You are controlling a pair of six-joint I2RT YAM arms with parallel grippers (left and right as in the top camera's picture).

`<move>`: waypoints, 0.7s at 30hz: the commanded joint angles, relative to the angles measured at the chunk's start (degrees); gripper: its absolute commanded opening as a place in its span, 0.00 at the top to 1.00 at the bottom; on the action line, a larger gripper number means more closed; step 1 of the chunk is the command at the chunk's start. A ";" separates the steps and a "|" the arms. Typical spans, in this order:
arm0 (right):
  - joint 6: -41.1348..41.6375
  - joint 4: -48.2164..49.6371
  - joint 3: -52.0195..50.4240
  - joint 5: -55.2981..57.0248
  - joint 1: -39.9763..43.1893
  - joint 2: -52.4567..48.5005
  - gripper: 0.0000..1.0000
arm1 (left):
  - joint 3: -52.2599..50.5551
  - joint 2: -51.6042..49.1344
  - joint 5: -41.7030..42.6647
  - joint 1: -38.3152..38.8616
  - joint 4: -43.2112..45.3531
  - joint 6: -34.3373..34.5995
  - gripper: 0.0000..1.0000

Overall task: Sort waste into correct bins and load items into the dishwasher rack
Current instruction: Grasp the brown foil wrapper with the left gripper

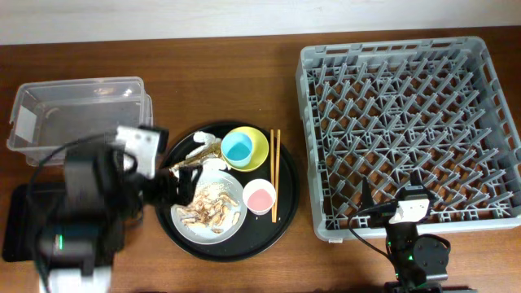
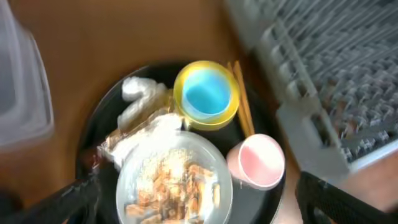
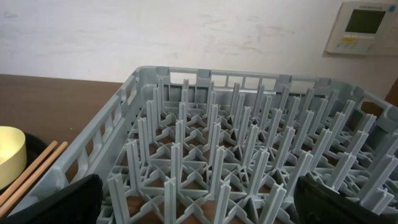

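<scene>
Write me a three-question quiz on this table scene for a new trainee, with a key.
1. True or false: the dishwasher rack holds no dishes yet.
2. What sits inside the yellow-green bowl? A) the light blue cup B) the pink cup C) the chopsticks
3. Fill in: the food scraps lie on the round grey-white ____.

Key: 1 true. 2 A. 3 plate.
</scene>
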State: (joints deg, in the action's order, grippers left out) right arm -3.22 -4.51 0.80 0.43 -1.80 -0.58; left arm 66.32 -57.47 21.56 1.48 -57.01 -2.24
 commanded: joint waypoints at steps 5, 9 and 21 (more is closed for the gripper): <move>0.24 -0.17 -0.48 0.28 0.33 0.26 0.02 | 7.65 -27.39 -2.75 0.00 -3.02 1.33 0.01; 0.24 -0.17 -0.48 0.28 0.33 0.26 0.02 | 7.65 -35.93 -6.62 0.00 2.05 -0.70 0.09; 0.24 -0.17 -0.48 0.28 0.33 0.26 0.02 | 7.61 -46.51 -13.99 7.02 9.79 -19.32 0.42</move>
State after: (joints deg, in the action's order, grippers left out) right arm -3.25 -4.51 0.80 0.40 -1.80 -0.58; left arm 73.08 -101.75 9.06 5.89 -47.18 -15.40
